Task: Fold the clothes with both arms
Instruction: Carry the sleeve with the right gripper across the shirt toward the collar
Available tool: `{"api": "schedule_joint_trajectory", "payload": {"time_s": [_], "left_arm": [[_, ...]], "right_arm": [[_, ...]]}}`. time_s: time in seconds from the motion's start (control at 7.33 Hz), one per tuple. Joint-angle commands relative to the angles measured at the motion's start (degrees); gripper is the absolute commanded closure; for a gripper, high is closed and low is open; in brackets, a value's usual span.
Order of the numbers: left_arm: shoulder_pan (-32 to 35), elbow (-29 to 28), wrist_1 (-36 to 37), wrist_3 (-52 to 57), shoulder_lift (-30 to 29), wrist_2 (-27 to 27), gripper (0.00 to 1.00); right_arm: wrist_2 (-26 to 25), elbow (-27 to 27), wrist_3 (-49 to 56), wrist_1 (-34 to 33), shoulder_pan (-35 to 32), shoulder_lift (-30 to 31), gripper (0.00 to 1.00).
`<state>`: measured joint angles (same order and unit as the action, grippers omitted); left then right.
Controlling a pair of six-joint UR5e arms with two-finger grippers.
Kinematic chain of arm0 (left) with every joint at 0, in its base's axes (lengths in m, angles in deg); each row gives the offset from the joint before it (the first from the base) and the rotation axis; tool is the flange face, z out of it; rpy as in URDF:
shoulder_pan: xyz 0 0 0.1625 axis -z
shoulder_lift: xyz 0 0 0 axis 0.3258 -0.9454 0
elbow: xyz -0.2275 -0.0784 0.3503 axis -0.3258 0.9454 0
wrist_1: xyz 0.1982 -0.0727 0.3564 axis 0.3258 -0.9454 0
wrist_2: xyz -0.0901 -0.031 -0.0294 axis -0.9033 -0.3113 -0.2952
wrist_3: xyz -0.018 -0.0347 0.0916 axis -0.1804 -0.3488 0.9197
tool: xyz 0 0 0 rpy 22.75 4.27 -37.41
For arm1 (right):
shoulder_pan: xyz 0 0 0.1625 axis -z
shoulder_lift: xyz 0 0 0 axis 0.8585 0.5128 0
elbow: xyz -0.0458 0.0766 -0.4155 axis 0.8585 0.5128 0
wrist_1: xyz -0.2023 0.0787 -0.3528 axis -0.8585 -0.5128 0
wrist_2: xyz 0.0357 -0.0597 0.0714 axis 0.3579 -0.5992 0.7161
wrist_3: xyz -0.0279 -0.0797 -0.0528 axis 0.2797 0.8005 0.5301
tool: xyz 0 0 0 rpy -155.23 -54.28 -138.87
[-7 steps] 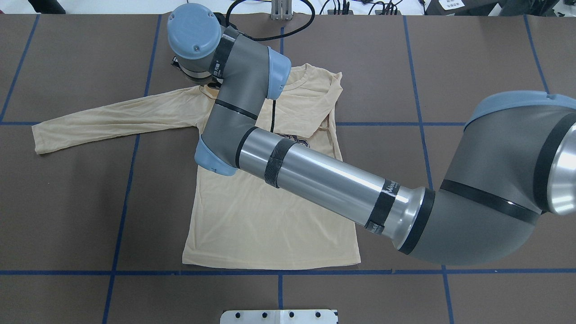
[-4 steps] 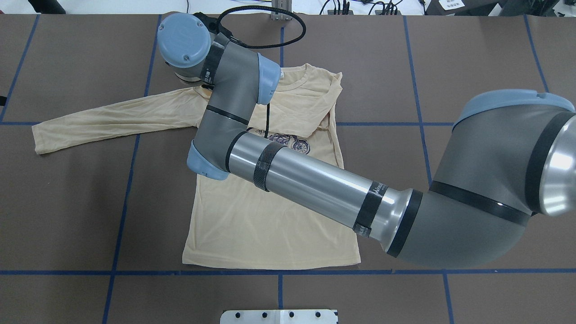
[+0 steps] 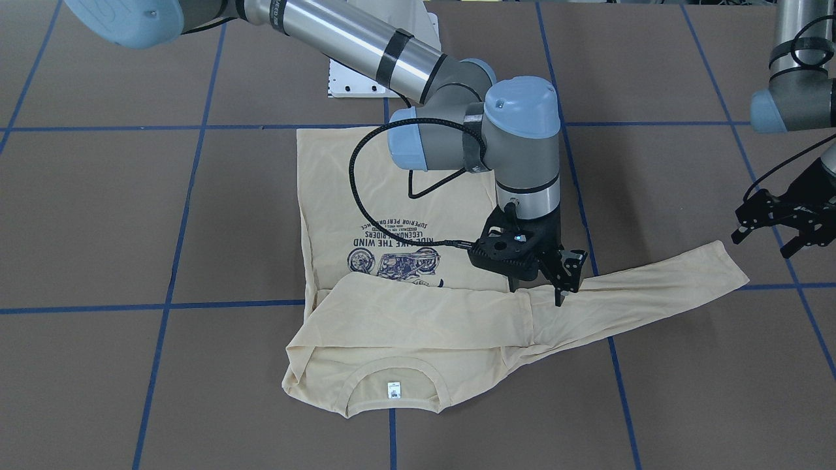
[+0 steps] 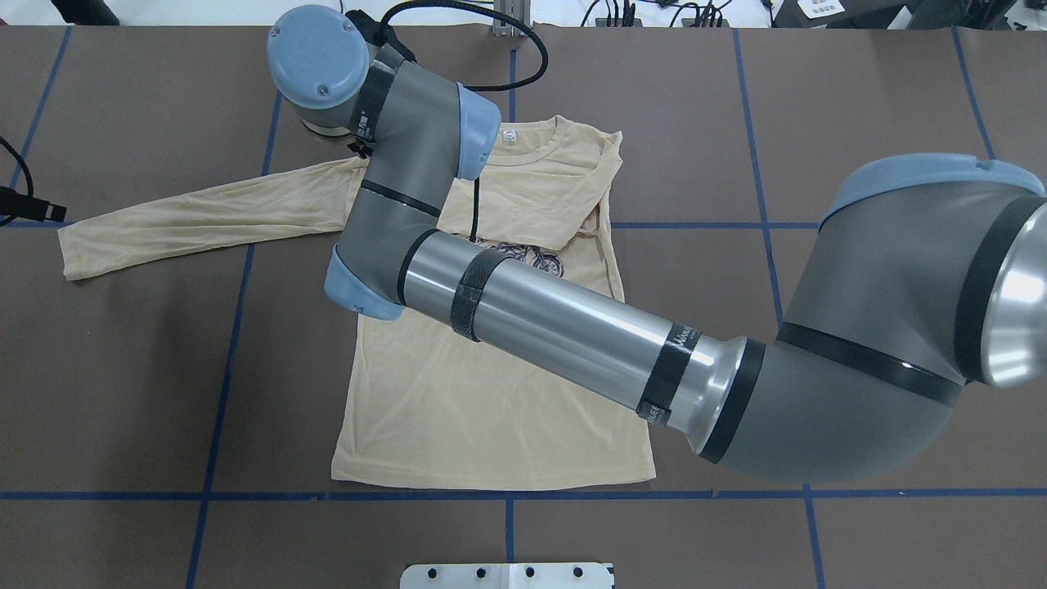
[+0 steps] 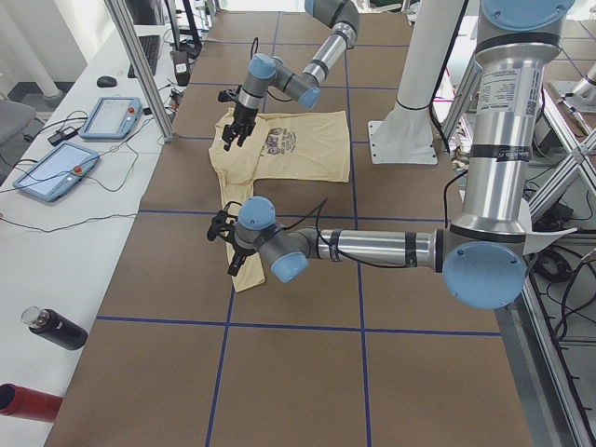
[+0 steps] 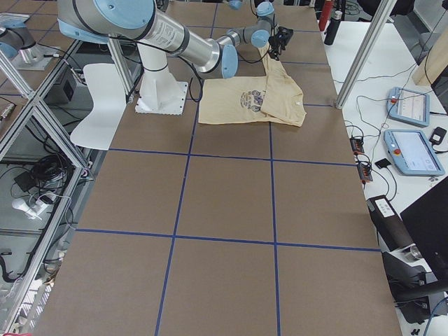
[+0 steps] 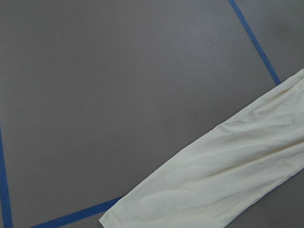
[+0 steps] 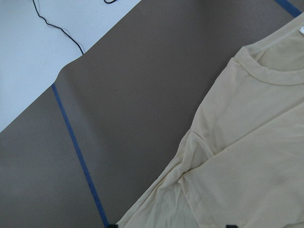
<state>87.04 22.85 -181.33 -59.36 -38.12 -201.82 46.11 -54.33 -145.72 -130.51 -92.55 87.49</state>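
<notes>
On the brown table (image 3: 98, 228), the beige shirt (image 3: 326, 189) is lying flat, print (image 3: 392, 251) facing up. One sleeve (image 3: 424, 307) is lying folded across the chest, the other sleeve (image 3: 659, 287) stretching straight out. The right gripper (image 3: 535, 292), fingers spread, is hovering at the outstretched sleeve's shoulder. The left gripper (image 3: 763, 243), likewise spread, is hanging near its cuff.
</notes>
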Motion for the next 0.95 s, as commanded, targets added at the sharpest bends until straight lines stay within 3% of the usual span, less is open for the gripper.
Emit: {"api": "schedule_joint_trajectory", "payload": {"time_s": [0.0,0.27,0.55,0.82], "left_arm": [[-0.7,-4.46,-0.25,0.2,-2.25,1.68,0.16],[-0.7,-6.92,-0.17,0.2,-3.74,1.77,0.19],[-0.88,-8.87,-0.16,-0.15,-5.07,5.26,0.21],[-1.14,-12.61,-0.42,-0.32,-5.94,5.29,0.34]], "right_arm": [[7.97,-18.13,3.42,-4.13,-4.2,13.32,0.02],[8.71,-21.57,6.85,-4.83,-6.32,18.31,0.01],[14.48,-31.8,13.6,-4.66,-10.61,29.09,0.01],[15.92,-33.26,14.25,-4.48,-11.6,30.46,0.01]]}}
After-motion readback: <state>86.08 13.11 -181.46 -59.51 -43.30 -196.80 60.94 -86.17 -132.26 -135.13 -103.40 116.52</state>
